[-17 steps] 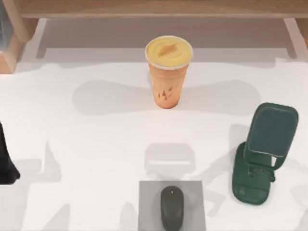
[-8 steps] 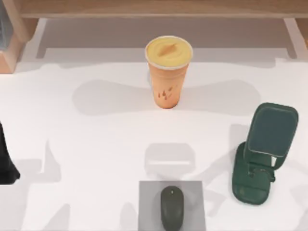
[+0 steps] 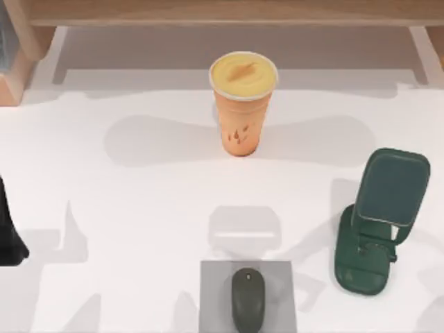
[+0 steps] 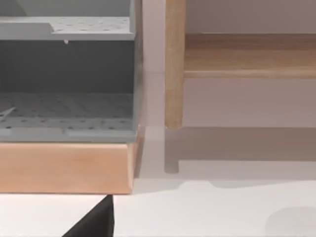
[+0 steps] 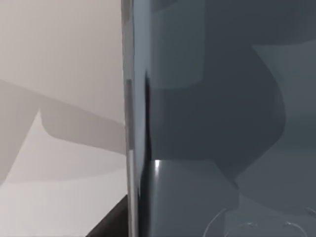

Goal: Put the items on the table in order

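The orange cup (image 3: 243, 104) with its yellow lid stands upright at the middle back of the white table (image 3: 139, 208). At the front centre the dark olive mouse (image 3: 248, 300) lies on a flat grey pad (image 3: 215, 298). The dark green stand (image 3: 361, 267) on the right is empty, and my right gripper holds the blue-grey phone. Its face is seen very close in the right wrist view (image 5: 212, 98), beside a dark corner of my right gripper (image 5: 116, 224). My left arm (image 3: 7, 236) is parked at the left edge, with a dark tip of its gripper (image 4: 94, 224) showing in the left wrist view.
A light wooden shelf (image 3: 222, 10) runs along the back of the table. A wooden box holding grey perforated trays (image 4: 66, 123) sits at the back left corner, beside a shelf leg (image 4: 174, 74).
The cup, mouse and stand have not moved.
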You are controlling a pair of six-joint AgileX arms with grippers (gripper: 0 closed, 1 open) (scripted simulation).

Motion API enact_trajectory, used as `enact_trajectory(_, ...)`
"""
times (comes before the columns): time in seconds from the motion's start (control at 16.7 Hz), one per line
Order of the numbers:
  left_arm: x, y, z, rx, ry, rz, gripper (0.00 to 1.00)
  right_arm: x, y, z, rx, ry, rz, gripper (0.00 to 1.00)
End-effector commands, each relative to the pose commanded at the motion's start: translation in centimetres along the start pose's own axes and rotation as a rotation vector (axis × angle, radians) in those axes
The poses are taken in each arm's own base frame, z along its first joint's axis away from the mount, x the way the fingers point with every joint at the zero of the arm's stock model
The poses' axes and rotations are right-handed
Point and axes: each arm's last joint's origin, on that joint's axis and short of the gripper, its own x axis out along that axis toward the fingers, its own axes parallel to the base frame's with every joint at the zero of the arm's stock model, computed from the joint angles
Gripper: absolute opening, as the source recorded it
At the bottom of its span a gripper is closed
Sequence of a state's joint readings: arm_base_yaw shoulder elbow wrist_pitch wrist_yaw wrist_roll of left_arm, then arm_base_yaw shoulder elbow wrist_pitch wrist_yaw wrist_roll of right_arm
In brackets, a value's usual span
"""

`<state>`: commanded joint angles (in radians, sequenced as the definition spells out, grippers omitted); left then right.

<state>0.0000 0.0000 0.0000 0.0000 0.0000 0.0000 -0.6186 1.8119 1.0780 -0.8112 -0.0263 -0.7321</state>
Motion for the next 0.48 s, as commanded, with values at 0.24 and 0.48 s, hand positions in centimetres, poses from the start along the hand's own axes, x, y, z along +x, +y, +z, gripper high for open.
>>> enact_trajectory(0.24,0.0,0.0,0.0,0.0,0.0,0.0,1.0,-0.7,0.0,0.0,0.0,-0.002,-0.003,0.0)
enact_trajectory(0.48,0.0,0.0,0.0,0.0,0.0,0.0,1.0,-1.5,0.6,0.7,0.002,-0.003,-0.042,0.0)
